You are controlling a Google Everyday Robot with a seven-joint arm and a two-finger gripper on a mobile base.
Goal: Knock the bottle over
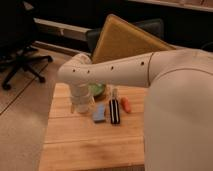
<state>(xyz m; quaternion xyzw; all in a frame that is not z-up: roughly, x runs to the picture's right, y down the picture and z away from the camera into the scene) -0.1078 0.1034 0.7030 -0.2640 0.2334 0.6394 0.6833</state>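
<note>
The bottle (pixel 114 93) is slim, clear and pale. It stands upright on the wooden table (pixel 90 142), just behind a flat black bar with a white stripe (pixel 115 111). My white arm (pixel 125 70) reaches across from the right and bends down at the table's back left. The gripper (pixel 80 106) hangs there well above the tabletop, left of the bottle with a blue object (pixel 99 113) between them. It does not touch the bottle. A white cup cannot be told apart from the white wrist there.
A green object (pixel 98 90) sits behind the gripper and a small orange object (pixel 126 105) lies right of the black bar. A tan board (pixel 125 42) leans behind the table. An office chair (pixel 20 55) stands on the floor at left.
</note>
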